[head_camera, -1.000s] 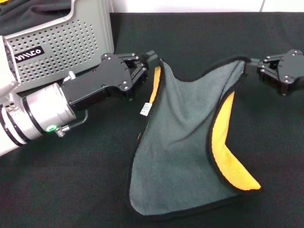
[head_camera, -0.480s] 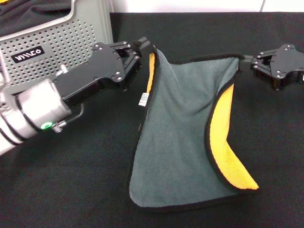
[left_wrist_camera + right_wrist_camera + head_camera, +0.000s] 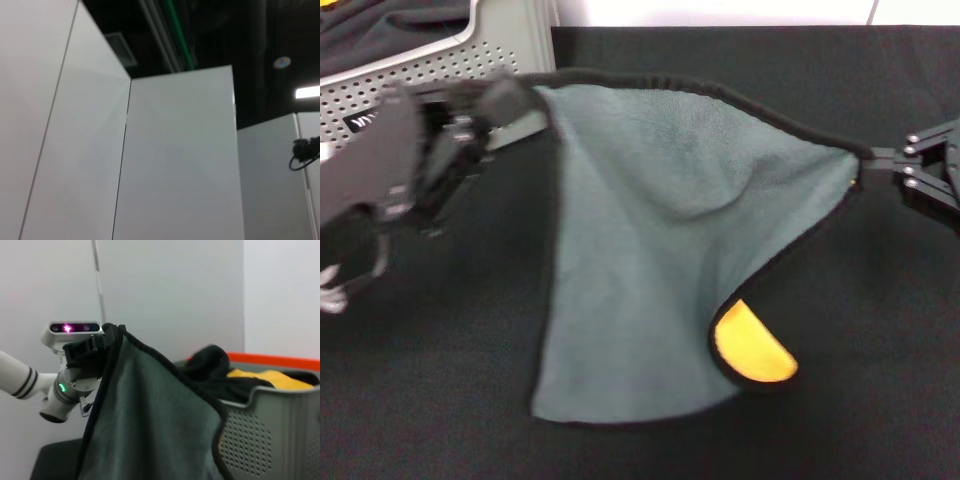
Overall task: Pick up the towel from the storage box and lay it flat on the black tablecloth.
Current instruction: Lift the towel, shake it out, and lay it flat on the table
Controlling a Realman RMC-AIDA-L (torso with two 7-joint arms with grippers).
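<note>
1. Since the earlier frames both grippers have moved apart, so the towel (image 3: 660,250) now hangs spread wide between them; its grey-green face shows broadly, and the long yellow-orange fold has shrunk to one turned-up corner near the lower edge
2. Writing: the black label (image 3: 360,122) on the box (image 3: 470,55) is mostly hidden behind the left arm; only a fragment of white lettering shows, not readable. The towel's tag is not visible
3. Left gripper (image 3: 505,95): at the head view's left, in front of the box, motion-blurred, clenched on the towel's upper left corner. In the right wrist view it appears farther off (image 3: 95,347), holding the black-hemmed corner aloft, with a white arm segment and a green light behind it
4. Right gripper (image 3: 910,165): at the far right edge of the head view, pinching the towel's upper right corner, its body partly out of frame
5. Towel position: top hem stretched between the grippers, lower part lying on the tablecloth (image 3: 840,400)
6. Box (image 3: 270,435): at upper left of the head view, holding a dark cloth (image 3: 215,365) and something yellow
7. Left wrist view: only white panels and a dark ceiling
</note>
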